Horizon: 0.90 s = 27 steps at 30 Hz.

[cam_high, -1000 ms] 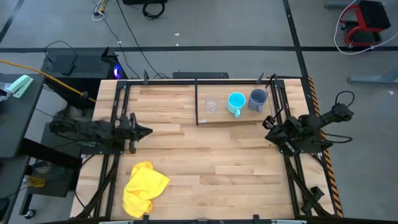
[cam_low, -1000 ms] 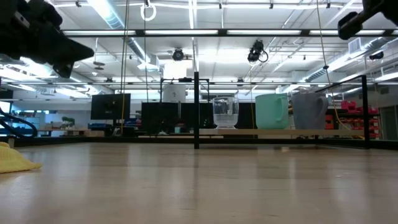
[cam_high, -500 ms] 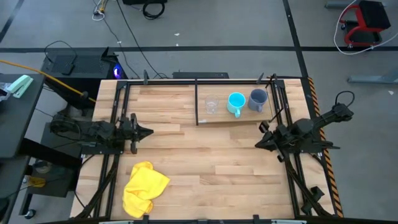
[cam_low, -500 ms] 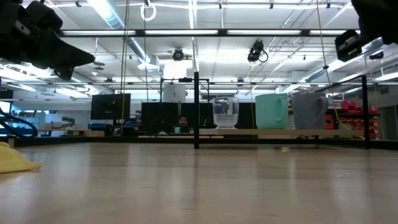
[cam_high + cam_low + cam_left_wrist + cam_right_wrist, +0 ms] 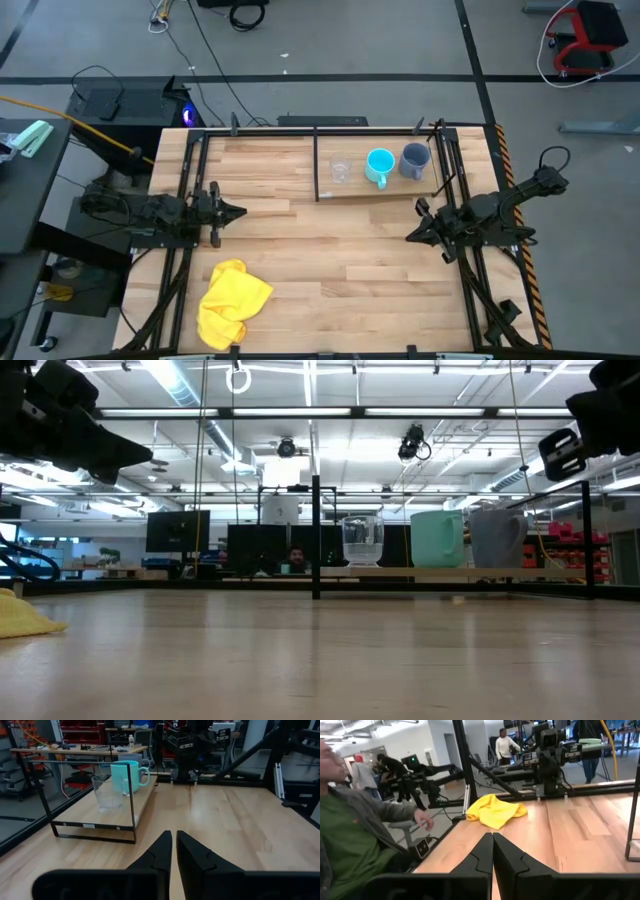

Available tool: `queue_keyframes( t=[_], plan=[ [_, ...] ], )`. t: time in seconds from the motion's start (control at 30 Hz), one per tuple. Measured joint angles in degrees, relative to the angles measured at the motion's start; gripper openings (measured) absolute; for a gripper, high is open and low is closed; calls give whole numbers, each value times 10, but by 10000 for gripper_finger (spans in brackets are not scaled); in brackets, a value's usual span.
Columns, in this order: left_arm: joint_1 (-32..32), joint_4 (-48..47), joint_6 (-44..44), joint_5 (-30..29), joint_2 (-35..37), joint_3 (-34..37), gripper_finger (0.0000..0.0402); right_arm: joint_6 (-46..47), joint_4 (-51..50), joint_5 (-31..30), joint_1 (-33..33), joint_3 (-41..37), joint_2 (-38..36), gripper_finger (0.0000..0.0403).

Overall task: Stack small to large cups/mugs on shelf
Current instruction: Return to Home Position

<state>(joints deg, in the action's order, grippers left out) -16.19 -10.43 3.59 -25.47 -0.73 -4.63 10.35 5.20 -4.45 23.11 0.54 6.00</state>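
Note:
The shelf (image 5: 352, 191) is a light-wood board with thin black uprights at the table's far right. On it stand, side by side, a small clear glass cup (image 5: 340, 169), a cyan handled mug (image 5: 379, 165) and a dark grey-blue handled mug (image 5: 414, 159). In the left wrist view the glass (image 5: 107, 792) and the cyan mug (image 5: 128, 776) show; the grey mug is mostly hidden behind them. My left gripper (image 5: 240, 211) is shut and empty at the table's left. My right gripper (image 5: 410, 236) is shut and empty at the right, near of the shelf.
A yellow cloth (image 5: 232, 300) lies crumpled at the table's near left and shows in the right wrist view (image 5: 492, 809). Black frame rails run along both table sides. People sit and stand beyond the table (image 5: 350, 845).
My right gripper has swung from pointing at the shelf toward the table's left and near side, coming lower; it now points across the table at the yellow cloth. The cups have stayed put.

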Motion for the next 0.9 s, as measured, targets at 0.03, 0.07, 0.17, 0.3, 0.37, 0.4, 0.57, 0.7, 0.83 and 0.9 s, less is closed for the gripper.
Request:
queue_keyframes(
  t=[0.03,0.07,0.17,0.3,0.37,0.4,0.57,0.7,0.83,0.9],
  plan=[
    [0,0,3,0,0,0,33,-2,1,0,0,0,0,16],
    [0,0,5,0,0,0,31,-13,0,0,0,0,0,16],
    [0,0,5,0,0,0,27,-27,0,0,0,0,0,16],
    [0,0,6,0,0,0,23,-26,0,0,0,0,0,16],
    [0,0,6,0,0,1,23,-26,0,0,0,0,0,16],
    [0,0,6,0,0,1,23,-26,0,0,0,0,0,16],
    [0,0,7,0,0,1,31,-26,0,0,0,0,0,16],
    [0,0,7,0,0,1,36,-26,0,0,0,0,0,16],
    [0,0,7,0,0,1,34,-26,0,0,0,0,0,16],
    [0,0,7,0,0,1,31,-26,0,0,0,0,0,16]
  ],
)
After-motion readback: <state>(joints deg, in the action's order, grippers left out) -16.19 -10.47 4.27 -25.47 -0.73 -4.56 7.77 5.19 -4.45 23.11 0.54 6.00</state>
